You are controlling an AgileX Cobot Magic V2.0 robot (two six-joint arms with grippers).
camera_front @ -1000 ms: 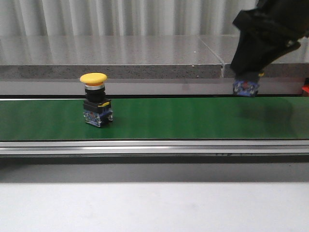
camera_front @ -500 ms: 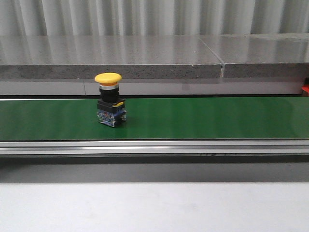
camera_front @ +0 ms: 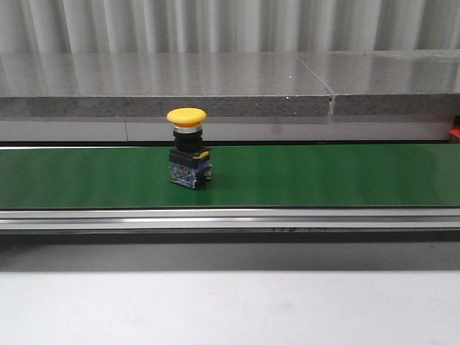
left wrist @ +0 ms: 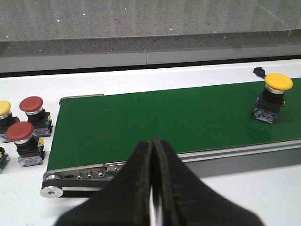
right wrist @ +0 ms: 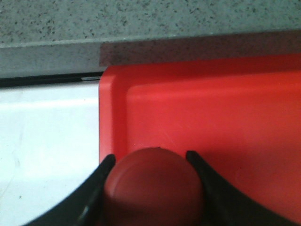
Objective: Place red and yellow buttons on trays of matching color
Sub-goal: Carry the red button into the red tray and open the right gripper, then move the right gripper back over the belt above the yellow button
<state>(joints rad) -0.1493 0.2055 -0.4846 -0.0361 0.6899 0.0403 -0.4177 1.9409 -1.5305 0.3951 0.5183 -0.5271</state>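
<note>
On the green belt [camera_front: 323,176] only one yellow button [camera_front: 188,147] stands upright, with bare belt on both sides of it. Beyond the belt's end, two red buttons [left wrist: 26,125] and a yellow-capped one [left wrist: 3,109] crowd the white surface [left wrist: 94,82]. The red tray [right wrist: 211,117] floor lies bare ahead of the right hand [right wrist: 153,188] and its red button [right wrist: 153,186].

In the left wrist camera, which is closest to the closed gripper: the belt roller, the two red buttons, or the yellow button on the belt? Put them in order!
From the left gripper:
1. Belt roller, at the green belt's end, nearest.
2. Red buttons, off the belt beside that end.
3. Yellow button, far along the belt, farthest.
</note>
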